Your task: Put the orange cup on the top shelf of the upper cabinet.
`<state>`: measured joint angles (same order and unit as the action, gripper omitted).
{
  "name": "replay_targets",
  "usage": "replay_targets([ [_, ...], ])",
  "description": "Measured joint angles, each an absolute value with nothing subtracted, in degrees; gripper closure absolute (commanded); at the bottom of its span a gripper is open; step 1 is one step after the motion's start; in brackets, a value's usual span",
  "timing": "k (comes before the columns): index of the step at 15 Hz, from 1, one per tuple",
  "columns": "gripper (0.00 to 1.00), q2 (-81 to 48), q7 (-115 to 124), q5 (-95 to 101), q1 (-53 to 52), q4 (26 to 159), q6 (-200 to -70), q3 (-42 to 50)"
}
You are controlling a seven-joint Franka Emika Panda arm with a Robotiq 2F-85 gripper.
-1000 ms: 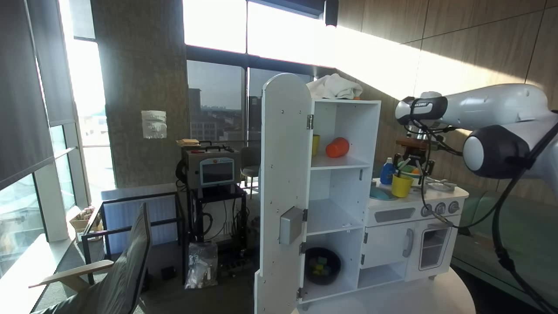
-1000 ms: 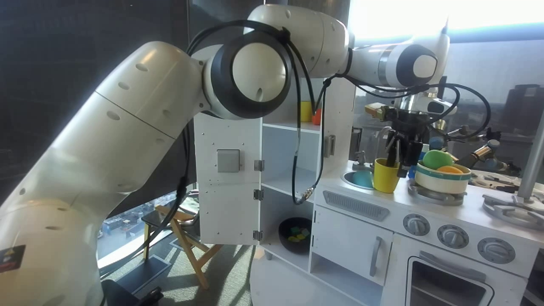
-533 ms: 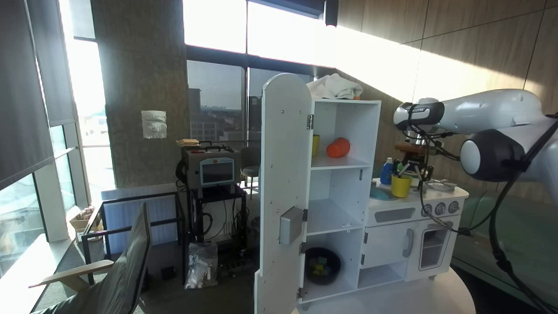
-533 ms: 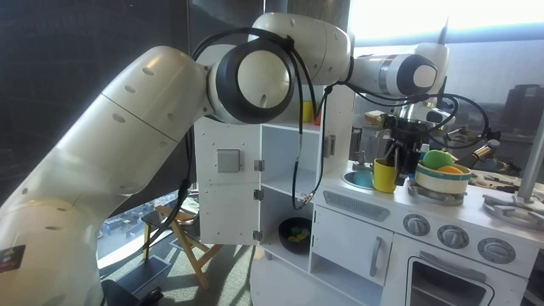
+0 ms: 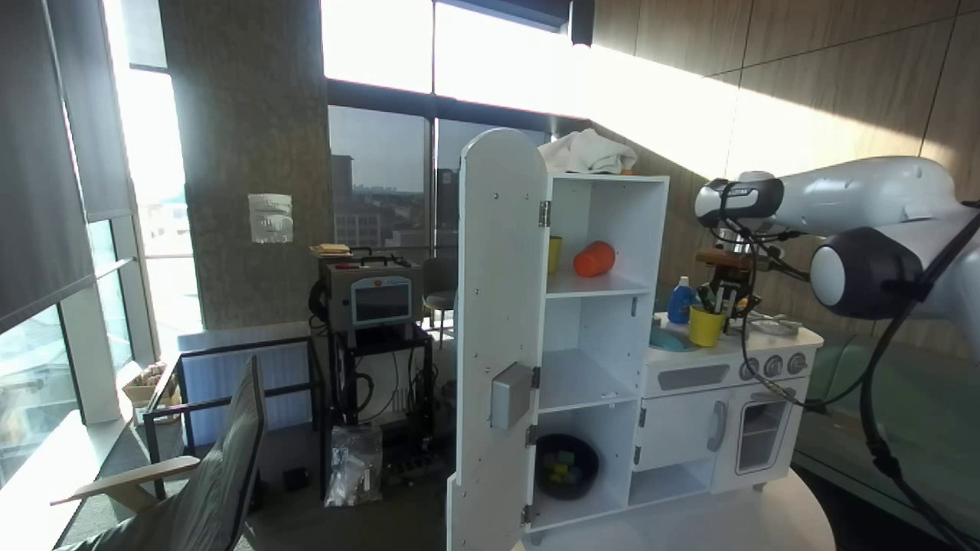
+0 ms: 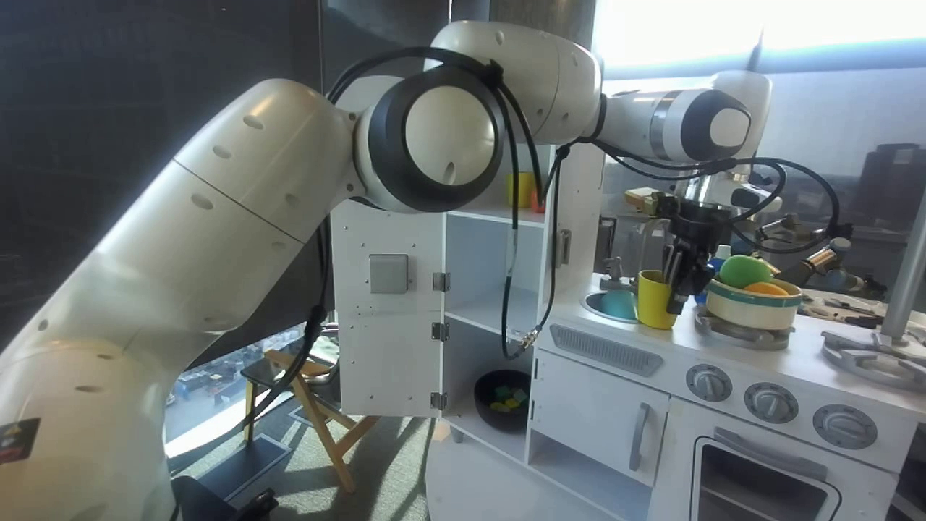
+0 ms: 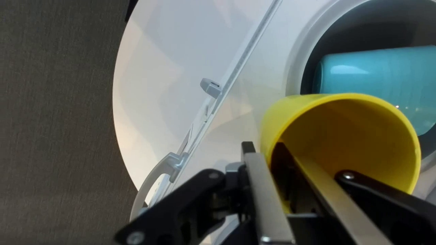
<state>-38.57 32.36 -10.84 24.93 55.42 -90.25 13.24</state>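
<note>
Panelled wall [image 5: 850, 69] and windows [image 5: 379, 168] back the toy kitchen [image 5: 680, 436]. On the top shelf [image 5: 612, 285] of the upper cabinet [image 5: 641, 222], the orange cup [image 5: 594, 259], rounded and bright orange-red, lies on its side near a yellow cup [image 5: 553, 254]. Bare board reaches the shelf's front edge, open room lies above, and the door [image 5: 501, 291] stands swung outward. The gripper [image 7: 265, 151] pinches the wall of a second yellow cup [image 7: 357, 143] just beside the sink [image 7: 296, 68].
</note>
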Motion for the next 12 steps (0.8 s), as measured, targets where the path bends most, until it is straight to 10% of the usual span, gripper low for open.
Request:
replay_targets([
  [12, 0.90, -37.7, 32.5, -18.8, 30.1, 50.5, -82.7, 13.2],
])
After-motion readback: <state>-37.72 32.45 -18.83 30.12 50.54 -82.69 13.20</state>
